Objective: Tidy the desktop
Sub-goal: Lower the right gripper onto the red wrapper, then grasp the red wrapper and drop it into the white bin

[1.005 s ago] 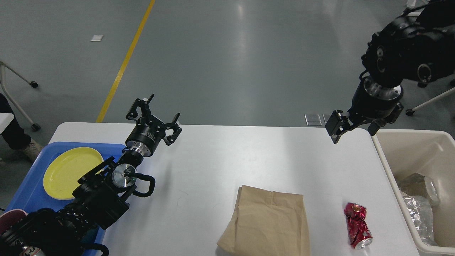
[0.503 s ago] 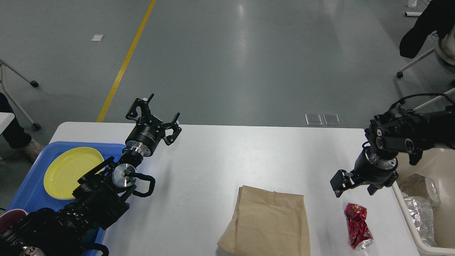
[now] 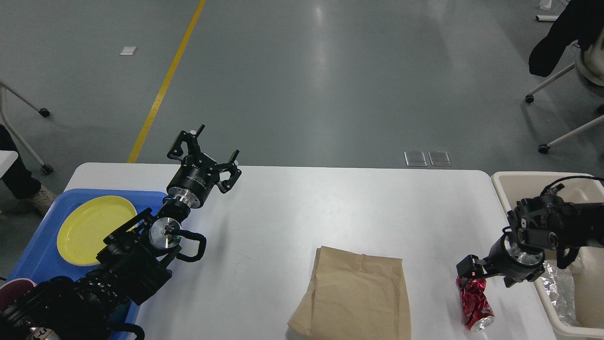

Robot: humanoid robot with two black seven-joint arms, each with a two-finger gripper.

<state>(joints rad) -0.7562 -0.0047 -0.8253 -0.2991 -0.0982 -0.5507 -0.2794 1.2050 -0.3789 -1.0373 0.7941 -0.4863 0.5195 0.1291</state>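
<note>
White desktop (image 3: 292, 208) lies beneath right claw (image 3: 472, 274), touching crushed can (image 3: 474, 300).

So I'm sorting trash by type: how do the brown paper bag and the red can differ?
The paper bag is plain tan and broad; the red can is shiny and narrow. The bag lies flat with soft creases; the can is crushed and crumpled, with the right hand at its top end. Both lie on the desktop.

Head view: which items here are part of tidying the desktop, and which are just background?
Part of the job:
desktop
crushed red can, right gripper at its top end
brown paper bag
beige bin holding foil trash
blue tray with yellow plate
left gripper, fingers spread

Just lying about:
yellow floor line
rolling chair
</note>
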